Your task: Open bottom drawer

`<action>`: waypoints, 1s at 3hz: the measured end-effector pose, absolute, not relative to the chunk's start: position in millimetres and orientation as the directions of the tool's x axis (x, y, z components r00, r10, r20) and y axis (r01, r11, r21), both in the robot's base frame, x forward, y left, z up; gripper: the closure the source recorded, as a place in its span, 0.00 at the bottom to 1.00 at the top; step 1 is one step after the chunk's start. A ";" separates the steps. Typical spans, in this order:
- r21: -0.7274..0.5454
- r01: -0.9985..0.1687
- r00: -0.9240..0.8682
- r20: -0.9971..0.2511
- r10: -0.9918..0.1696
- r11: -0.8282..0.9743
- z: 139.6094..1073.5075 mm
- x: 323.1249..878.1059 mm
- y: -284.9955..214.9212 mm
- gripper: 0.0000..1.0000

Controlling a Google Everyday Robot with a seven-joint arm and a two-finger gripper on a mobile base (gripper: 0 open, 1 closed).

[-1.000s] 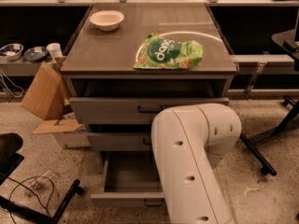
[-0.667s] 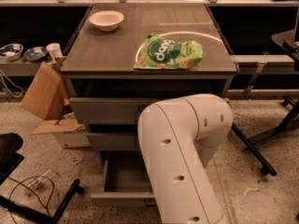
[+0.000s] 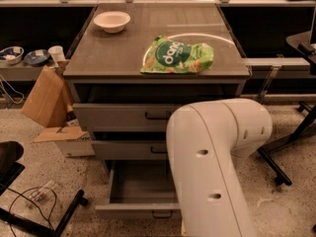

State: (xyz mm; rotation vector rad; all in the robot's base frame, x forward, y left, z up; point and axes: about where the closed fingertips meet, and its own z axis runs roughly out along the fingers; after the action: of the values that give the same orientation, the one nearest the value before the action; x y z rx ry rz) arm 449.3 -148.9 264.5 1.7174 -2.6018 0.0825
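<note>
**Grey bottom drawer (image 3: 140,185) looks open, gripper out of sight**

Grey and plain inside, the bottom drawer sits pulled well out at floor level, under the middle drawer (image 3: 129,150), with its dark handle (image 3: 161,214) facing me. My white arm (image 3: 212,172) fills the foreground and covers the drawer's right side. My gripper is somewhere behind or below that arm, so I can't tell if it's apart, together or clamped on anything. I'd say the pull is basically done. My guess for the next move: back off clean, without nudging the front shut.

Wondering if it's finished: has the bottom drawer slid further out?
No. The bottom drawer stays equally far from the middle drawer. Pincer out of view.
</note>
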 end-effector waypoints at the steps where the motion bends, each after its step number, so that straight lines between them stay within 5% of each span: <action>1: -0.035 -0.958 -0.285 0.001 -0.958 0.285 235.1 468.0 -139.5 0.00; 3: 0.011 -0.966 -0.259 -0.037 -0.965 0.258 197.0 467.2 -150.6 0.00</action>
State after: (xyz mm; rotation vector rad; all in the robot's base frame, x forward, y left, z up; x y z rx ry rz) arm 467.2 -150.6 197.0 1.9260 -2.5097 -0.0491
